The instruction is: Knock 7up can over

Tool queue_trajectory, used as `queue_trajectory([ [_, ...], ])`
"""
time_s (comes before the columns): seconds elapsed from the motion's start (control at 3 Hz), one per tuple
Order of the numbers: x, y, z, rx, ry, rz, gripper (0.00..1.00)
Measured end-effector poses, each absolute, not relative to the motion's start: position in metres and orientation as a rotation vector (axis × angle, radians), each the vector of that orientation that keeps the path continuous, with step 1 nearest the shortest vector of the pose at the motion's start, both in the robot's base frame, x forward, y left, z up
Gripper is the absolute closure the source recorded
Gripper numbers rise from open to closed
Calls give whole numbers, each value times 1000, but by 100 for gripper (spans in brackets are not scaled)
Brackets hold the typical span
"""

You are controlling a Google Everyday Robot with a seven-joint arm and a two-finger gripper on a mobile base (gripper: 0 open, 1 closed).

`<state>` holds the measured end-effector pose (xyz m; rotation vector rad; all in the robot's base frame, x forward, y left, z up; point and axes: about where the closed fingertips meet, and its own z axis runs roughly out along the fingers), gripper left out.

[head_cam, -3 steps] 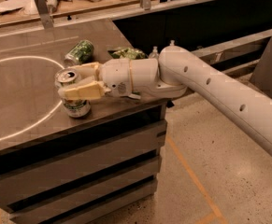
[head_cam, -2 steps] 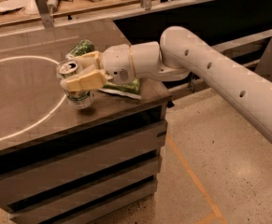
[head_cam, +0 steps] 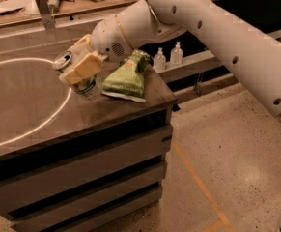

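In the single camera view, the robot's white arm (head_cam: 217, 28) reaches in from the upper right, over a dark brown wooden table (head_cam: 29, 100). Its cream-fingered gripper (head_cam: 73, 62) sits above the table's middle part. The gripper is closed around the 7up can (head_cam: 88, 86), a small white-silver aluminium drink can with green lettering. One cream finger (head_cam: 82, 67) lies across the can's near side and the other shows behind it.

The can leans, with its silver top toward the left and its lower end above the table surface, over the edge of a thin white ring (head_cam: 43, 123) marked on the tabletop. Just beside the can, to the right, a light-green snack bag (head_cam: 126, 77) sits near the table's corner. Beyond the table, two small clear bottles (head_cam: 168, 57) stand on a low ledge.
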<state>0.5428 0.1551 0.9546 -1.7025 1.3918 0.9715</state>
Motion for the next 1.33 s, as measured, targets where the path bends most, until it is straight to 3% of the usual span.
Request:
queue_trajectory([
  [1.0,521,176,924,-2107,1631,439,100],
  [1.33,519,181,914,-2176,1637,367,100],
])
